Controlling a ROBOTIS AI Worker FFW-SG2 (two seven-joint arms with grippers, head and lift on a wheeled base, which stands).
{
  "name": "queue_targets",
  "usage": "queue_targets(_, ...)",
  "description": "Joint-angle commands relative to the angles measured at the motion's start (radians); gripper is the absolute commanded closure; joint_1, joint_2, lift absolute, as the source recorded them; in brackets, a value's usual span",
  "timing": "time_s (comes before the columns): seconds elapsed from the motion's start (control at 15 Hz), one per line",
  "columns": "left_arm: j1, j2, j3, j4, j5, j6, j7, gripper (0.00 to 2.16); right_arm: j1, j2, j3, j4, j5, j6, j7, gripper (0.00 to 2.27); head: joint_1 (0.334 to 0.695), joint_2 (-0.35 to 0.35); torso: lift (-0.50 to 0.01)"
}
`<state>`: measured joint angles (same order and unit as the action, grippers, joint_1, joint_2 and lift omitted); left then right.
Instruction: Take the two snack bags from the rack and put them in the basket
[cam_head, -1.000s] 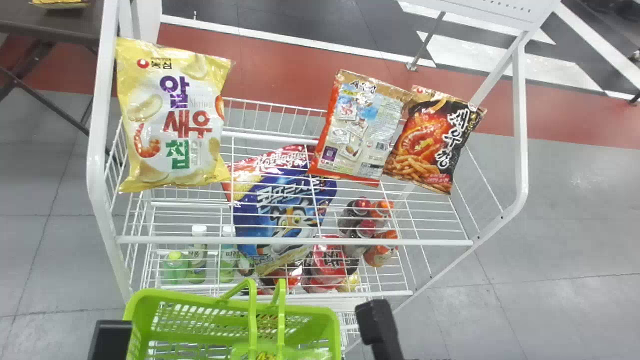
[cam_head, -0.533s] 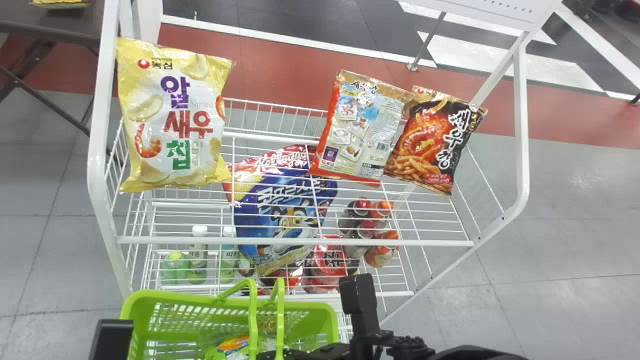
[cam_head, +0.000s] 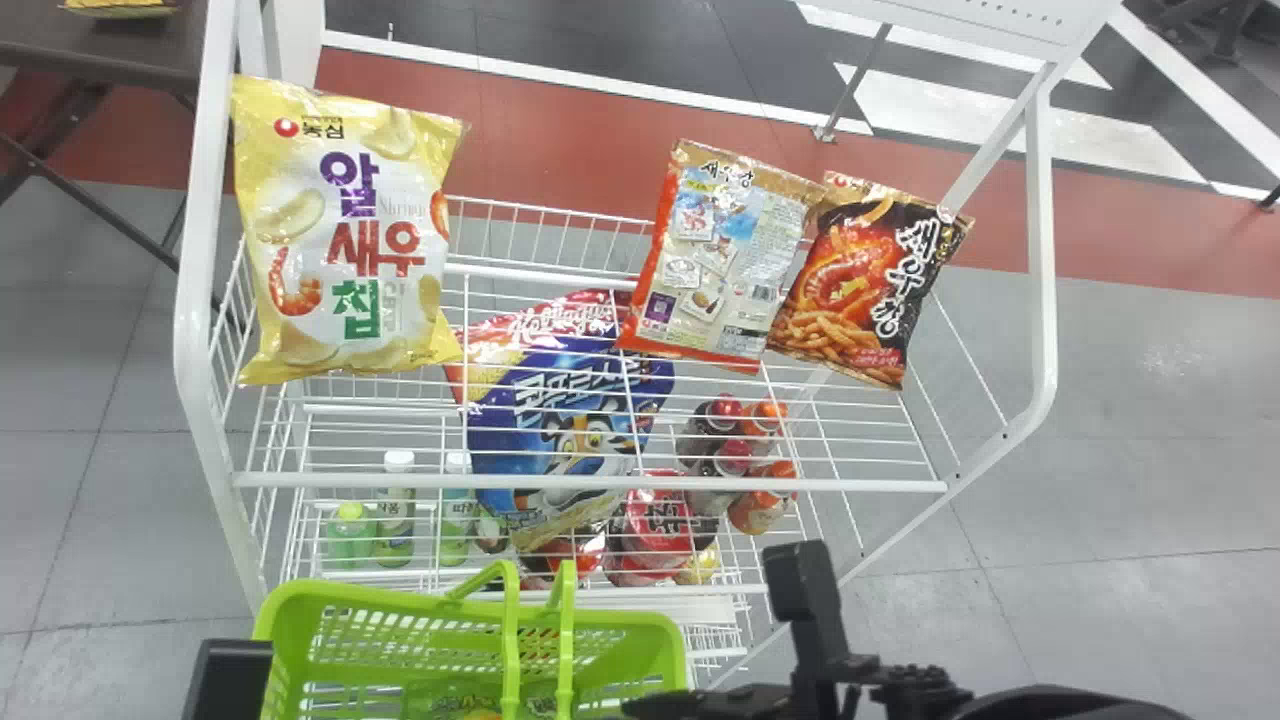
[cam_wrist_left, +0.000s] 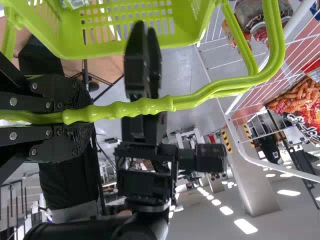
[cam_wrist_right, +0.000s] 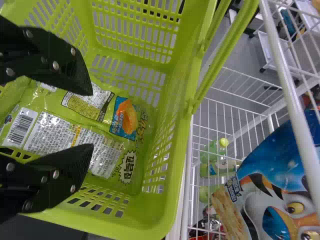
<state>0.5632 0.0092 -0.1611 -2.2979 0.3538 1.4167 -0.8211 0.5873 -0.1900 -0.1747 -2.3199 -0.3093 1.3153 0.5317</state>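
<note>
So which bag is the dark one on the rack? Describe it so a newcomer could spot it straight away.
Find the white wire rack in the head view and go to the right-hand end of its upper shelf. The dark snack bag leans there, black with a fiery red-orange picture of fries. Its immediate left neighbour is pale with red-orange edges, and the yellow bag is at the far left.

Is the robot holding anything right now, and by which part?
The left claw grips the green basket by its handle; the right claw, open over it, holds nothing.
</note>
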Motion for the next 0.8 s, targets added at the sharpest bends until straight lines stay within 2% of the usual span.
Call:
queue_targets(0.0,0.0,-0.012,-0.002,0.0,-0.001,-0.003,0.0,1.57,0.002,0.015,-0.069,-0.035,-0.04,-0.104,0.002,0.06,0.695,-0.35,-0.009)
queue_targets(0.2,0.003,-0.012,0.002,0.0,-0.001,0.0,-0.001,1.57,-0.034,0.038,-0.131,-0.036,-0.051,-0.377,-0.052,0.06,0.695,-0.35,-0.009)
queue_targets(0.33,0.003,-0.012,0.002,0.0,-0.001,0.0,0.0,1.57,-0.083,0.038,-0.141,-0.021,-0.05,-0.515,-0.084,0.06,0.695,-0.35,-0.009)
queue_targets(0.47,0.003,-0.012,0.0,0.003,-0.001,0.0,0.0,1.57,-0.149,0.037,-0.121,0.053,-0.019,-0.755,-0.098,0.06,0.695,-0.35,-0.009)
queue_targets(0.73,-0.014,-0.012,-0.005,0.006,-0.001,0.031,-0.003,1.57,-0.288,0.038,-0.065,0.2,0.076,-0.828,-0.171,0.05,0.695,-0.35,-0.009)
